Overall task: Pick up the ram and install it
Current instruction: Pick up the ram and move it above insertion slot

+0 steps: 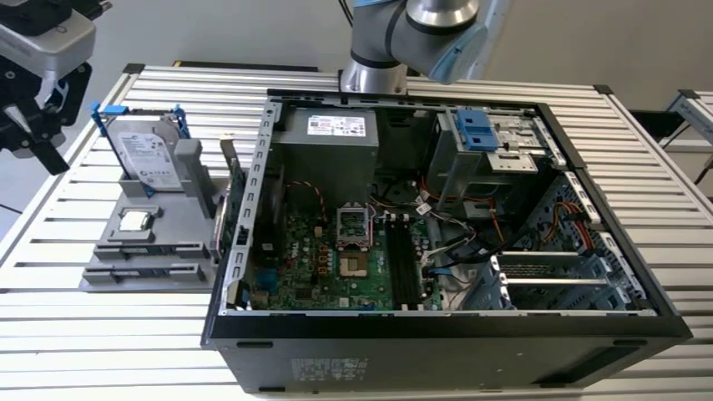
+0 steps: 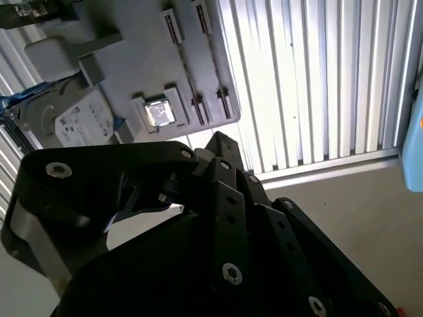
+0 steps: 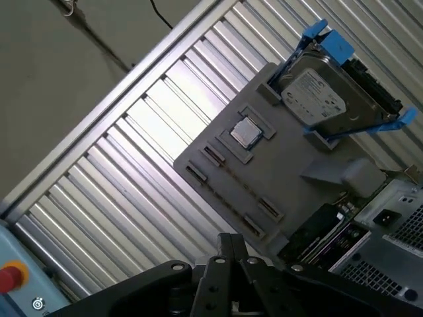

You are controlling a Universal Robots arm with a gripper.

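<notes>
1. Black and grey, the gripper (image 1: 33,149) hangs in the air at the exterior view's left, above the edge of the slatted metal table (image 1: 112,334). Its jaws are shut and it has hold of nothing.
2. Closest to the gripper is the hard drive (image 1: 150,154), silver with blue clips. It stands tilted at one end of a grey tray (image 1: 123,276) that lies flat on the table.
3. A little farther from the gripper, a small square processor chip (image 1: 136,220) lies flat in a recess of the same tray, apart from the hard drive. Both wrist views look down on this chip and on the drive next to it.
4. The ram (image 1: 223,219) is farther off again. It is two thin sticks standing on their long edges in the long, narrow holders at the end of the tray away from the hard drive. In the first wrist view the ram (image 3: 322,230) shows as two thin lines on the tray. It is well apart from the gripper and nothing touches it.
5. Beyond the ram, farthest from the gripper, the computer case lies on its side with its panel off. The green motherboard (image 1: 323,267) faces up, and long black slots (image 1: 403,259) run along it beside the processor socket.
</notes>
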